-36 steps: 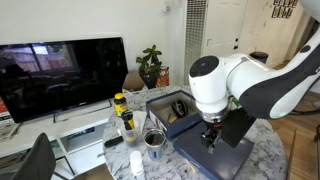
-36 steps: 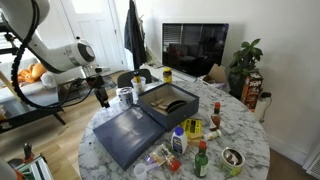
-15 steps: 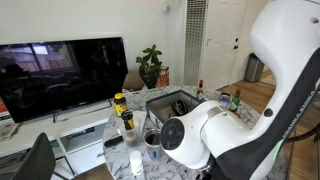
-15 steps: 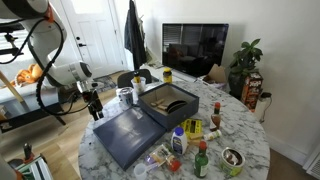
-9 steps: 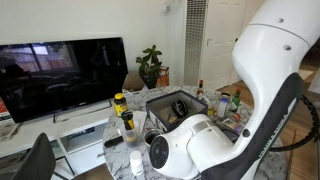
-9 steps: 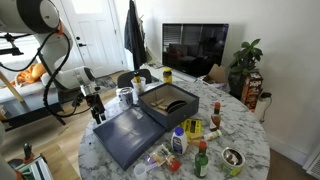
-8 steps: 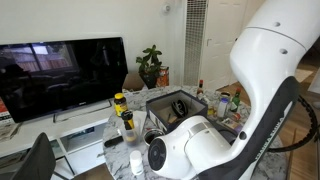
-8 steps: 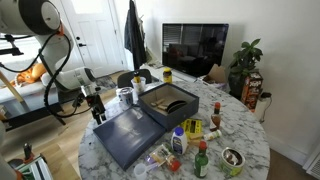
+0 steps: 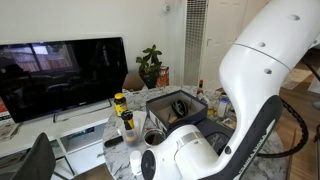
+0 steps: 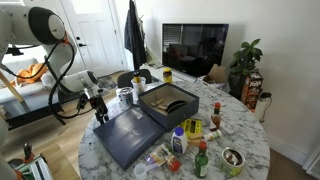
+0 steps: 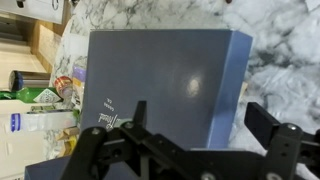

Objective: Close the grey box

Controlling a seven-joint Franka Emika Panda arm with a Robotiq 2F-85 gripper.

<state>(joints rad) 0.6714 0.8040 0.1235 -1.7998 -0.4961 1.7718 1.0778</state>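
Since the earlier frames the arm had swung lower and the gripper (image 10: 101,111) had dropped toward the left edge of the flat, matte slate-blue lid (image 10: 125,138) — jaws spread wide, holding nothing. The square, shallow grey box (image 10: 165,101) sat open mid-table on the veined marble table (image 10: 245,125), just right of its lid.

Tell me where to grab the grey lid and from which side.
Take the lid by its outer edge, the one away from the box base, coming from the hand's side of the table. It lies flat, so likely only its shallow side walls offer a pinch.
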